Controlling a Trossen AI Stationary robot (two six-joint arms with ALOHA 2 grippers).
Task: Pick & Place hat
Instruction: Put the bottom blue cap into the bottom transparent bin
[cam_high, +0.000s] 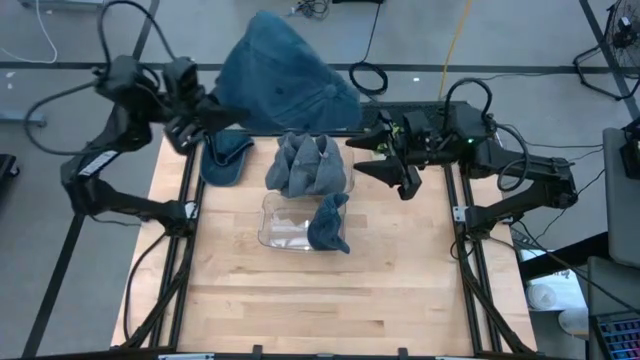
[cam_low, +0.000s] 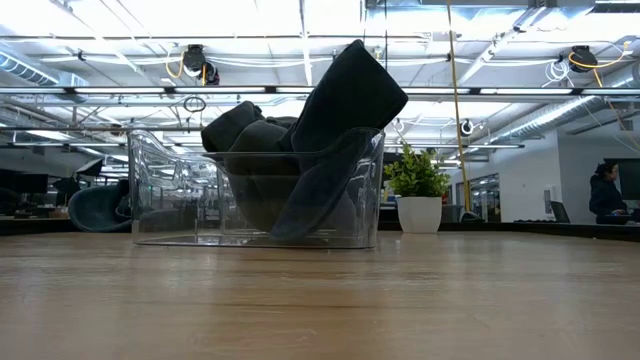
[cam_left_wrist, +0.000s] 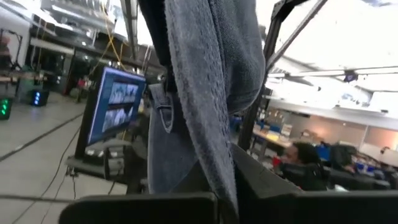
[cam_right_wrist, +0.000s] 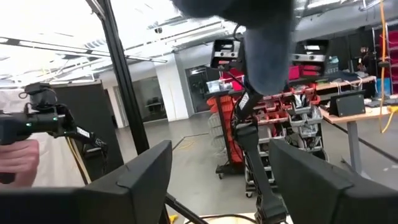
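My left gripper (cam_high: 207, 118) is raised over the table's far-left corner and shut on a large blue cap (cam_high: 285, 75), which is lifted toward the camera. In the left wrist view its cloth (cam_left_wrist: 211, 74) hangs down between my fingers. Another blue hat (cam_high: 225, 155) lies flat on the table's far-left part. A clear bin (cam_high: 285, 232) holds several grey-blue hats (cam_high: 310, 165), and one hat (cam_high: 330, 225) hangs over its rim. My right gripper (cam_high: 362, 156) is open and empty, right of the bin's far end. No gripper shows in the low view. My left gripper pinches the blue cap's cloth at its left edge (cam_high: 225, 110) between the two fingers. In the wrist view a fold of cloth (cam_left_wrist: 225, 186) runs down into the shut jaws, with a strap buckle (cam_left_wrist: 163, 112) beside it. The cap is lifted clear of the table.
In the low view the clear bin (cam_low: 260, 190) stands mid-table, with the loose hat (cam_low: 100, 208) left of it. Bare wood lies on the near half of the table (cam_high: 320, 310). A person's hand (cam_right_wrist: 12, 158) shows off-table in the right wrist view.
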